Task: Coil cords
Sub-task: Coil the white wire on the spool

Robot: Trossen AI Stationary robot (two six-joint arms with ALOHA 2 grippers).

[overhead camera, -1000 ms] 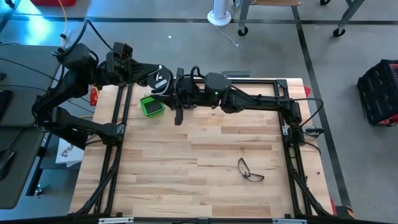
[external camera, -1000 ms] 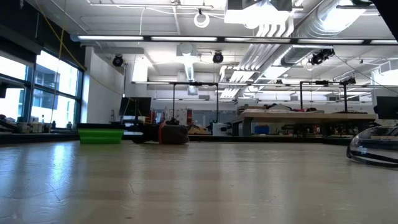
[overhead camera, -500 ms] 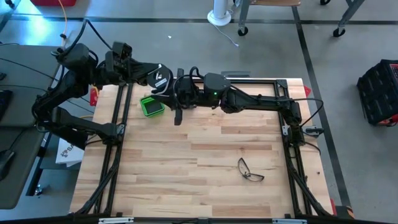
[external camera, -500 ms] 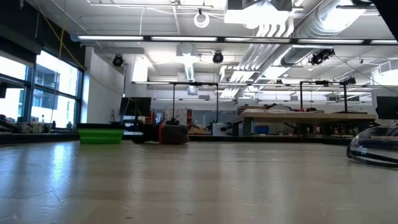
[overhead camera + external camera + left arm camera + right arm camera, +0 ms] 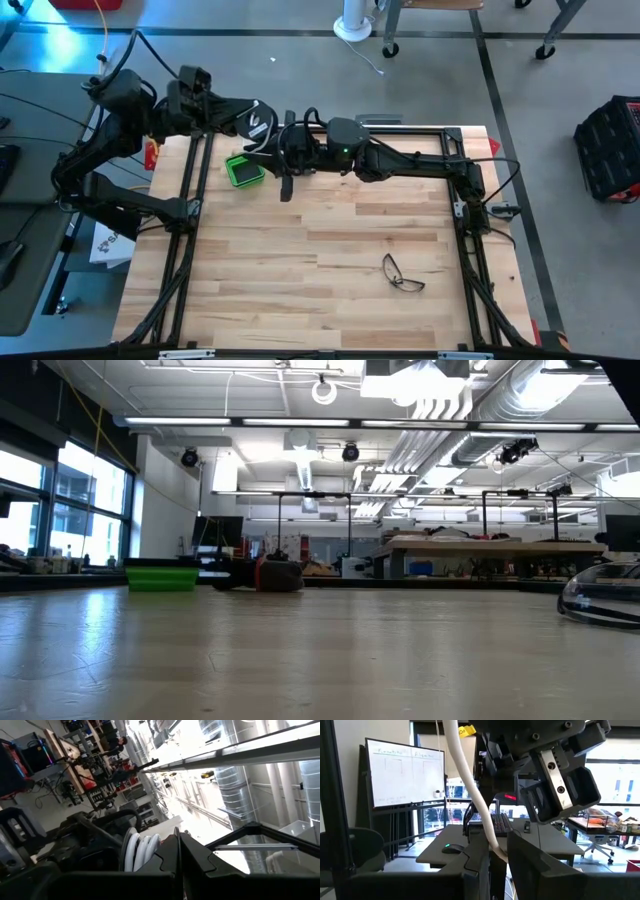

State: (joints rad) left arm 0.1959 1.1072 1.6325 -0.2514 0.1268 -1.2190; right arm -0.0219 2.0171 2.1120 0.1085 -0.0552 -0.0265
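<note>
The small round black reel (image 5: pixel 258 121), white mark facing up, hangs above the table's far left part at the tip of my left gripper (image 5: pixel 246 117), which is shut. White coils of the cord (image 5: pixel 140 852) lie right beside its fingers. From there the thin white cord (image 5: pixel 469 785) runs down into my right gripper (image 5: pixel 498 856), which is part open around it and reaches in from the table's right side (image 5: pixel 284 142). Neither gripper shows in the low view. My left gripper holds the reel at its edge (image 5: pixel 165 851), level, from the table's left side; the shut fingers hide the exact spot. The reel is lifted clear, its flat face up. My right gripper has a single strand of the cord (image 5: pixel 495 845) between its two part-open fingers, coming level from the table's right. The cord rises from the fingers toward the reel in a gentle curve, clear of the table.
A small green box (image 5: pixel 243 169) sits on the table below the two grippers. A pair of glasses (image 5: pixel 403 274) lies toward the near right. The black frame rails (image 5: pixel 190 190) run along both sides of the wooden table.
</note>
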